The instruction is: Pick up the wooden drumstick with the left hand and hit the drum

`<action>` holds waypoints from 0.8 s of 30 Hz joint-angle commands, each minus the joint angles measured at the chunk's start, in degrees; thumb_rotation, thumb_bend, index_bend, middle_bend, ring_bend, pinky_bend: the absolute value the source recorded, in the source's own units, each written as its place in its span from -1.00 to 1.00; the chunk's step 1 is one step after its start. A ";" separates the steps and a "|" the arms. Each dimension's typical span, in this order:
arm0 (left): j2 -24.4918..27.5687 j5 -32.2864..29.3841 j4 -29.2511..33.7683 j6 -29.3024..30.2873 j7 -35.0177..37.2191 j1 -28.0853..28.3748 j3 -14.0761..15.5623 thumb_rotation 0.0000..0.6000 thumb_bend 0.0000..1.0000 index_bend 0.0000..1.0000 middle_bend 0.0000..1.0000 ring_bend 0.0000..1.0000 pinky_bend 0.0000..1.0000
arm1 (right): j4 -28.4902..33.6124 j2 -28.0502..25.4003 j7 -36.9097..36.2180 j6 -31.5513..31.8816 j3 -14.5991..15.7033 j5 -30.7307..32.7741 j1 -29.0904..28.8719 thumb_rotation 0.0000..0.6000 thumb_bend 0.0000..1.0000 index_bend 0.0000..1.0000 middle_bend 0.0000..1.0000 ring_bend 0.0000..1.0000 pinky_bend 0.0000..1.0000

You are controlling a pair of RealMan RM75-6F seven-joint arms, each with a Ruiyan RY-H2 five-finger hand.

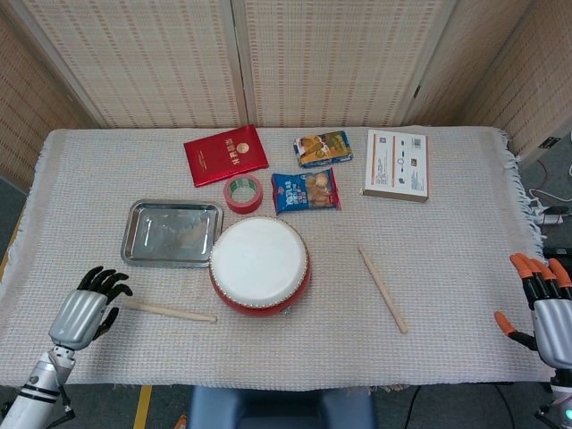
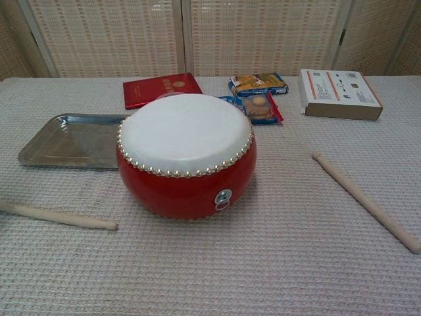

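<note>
The left hand (image 1: 85, 308), fingers spread and empty, sits beside the wooden drumstick (image 1: 170, 310) end, positioned for grasping.

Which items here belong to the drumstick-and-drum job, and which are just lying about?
Job: left hand, left drumstick, drum.

Lying about: right drumstick, metal tray, tape roll, red booklet, two snack packets, box, right hand.

We see the drum (image 1: 259, 264) mid-table (image 1: 447, 268), a tray (image 1: 172, 232) to its left, one drumstick (image 1: 170, 310) before the tray, another drumstick (image 1: 382, 289) right of the drum.
</note>
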State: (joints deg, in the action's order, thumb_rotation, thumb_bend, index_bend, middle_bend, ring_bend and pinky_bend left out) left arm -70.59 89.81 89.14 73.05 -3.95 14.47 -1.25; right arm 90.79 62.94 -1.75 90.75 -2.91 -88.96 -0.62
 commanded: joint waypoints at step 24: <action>-14.44 -15.98 1.96 -13.38 -16.64 7.85 -2.28 1.00 -0.39 -0.10 -0.63 -0.77 -0.86 | -2.21 0.56 -2.99 0.00 0.20 -0.86 0.13 1.00 -0.54 -1.00 -0.86 -1.00 -1.00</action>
State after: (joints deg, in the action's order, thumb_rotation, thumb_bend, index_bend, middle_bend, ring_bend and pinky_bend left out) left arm -84.30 75.19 90.95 60.61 -19.63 21.73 -3.14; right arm 88.59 63.49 -4.73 90.77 -2.72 -89.82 -0.47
